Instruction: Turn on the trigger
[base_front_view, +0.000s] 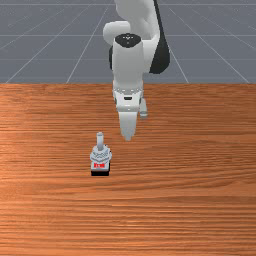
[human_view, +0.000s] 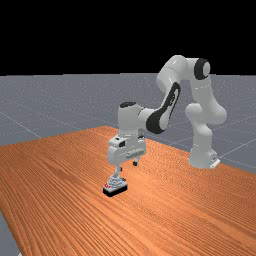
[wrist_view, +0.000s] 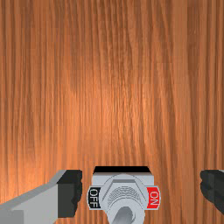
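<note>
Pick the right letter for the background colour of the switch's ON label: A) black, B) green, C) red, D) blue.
C: the ON label has white letters on red, while the OFF label on the other side of the lever is black.

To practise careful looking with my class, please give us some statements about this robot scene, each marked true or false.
1. The gripper is shut on the switch. False: its jaws stand wide apart, with gaps beside the switch.
2. The ON label is red. True.
3. The OFF label is yellow. False: it is black with white lettering.
4. In the front view, the switch stands farther left than the gripper. True.
5. The switch lies on its side. False: it stands upright on its black base.
6. The table is orange-brown. True.
</note>
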